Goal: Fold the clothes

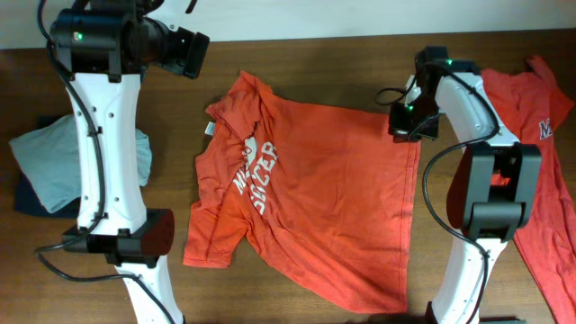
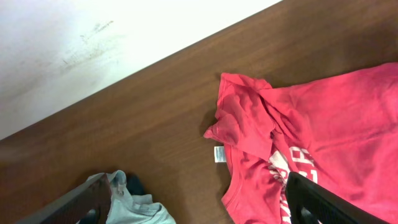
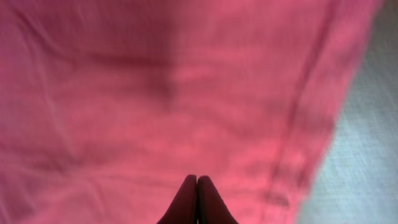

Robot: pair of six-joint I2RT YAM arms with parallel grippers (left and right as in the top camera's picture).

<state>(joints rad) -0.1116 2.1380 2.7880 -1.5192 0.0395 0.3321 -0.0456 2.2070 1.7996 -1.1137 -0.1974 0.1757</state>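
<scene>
An orange-red T-shirt (image 1: 315, 207) with white chest lettering lies spread on the brown table, collar to the left, one sleeve crumpled at the top left. My right gripper (image 1: 405, 124) is down at the shirt's far right corner by the hem. In the right wrist view its fingertips (image 3: 197, 182) are pressed together against the red cloth (image 3: 155, 93). My left gripper (image 1: 184, 49) hovers high beyond the shirt's far left. It stands open, with nothing between its fingers (image 2: 81, 205). Below it I see the collar and tag (image 2: 249, 143).
A second orange-red shirt (image 1: 549, 153) lies at the table's right edge, behind the right arm. A grey garment (image 1: 49, 162) rests on a dark blue one (image 1: 27, 200) at the left; the grey one (image 2: 134, 208) also shows in the left wrist view. A pale wall (image 2: 93, 37) borders the far edge.
</scene>
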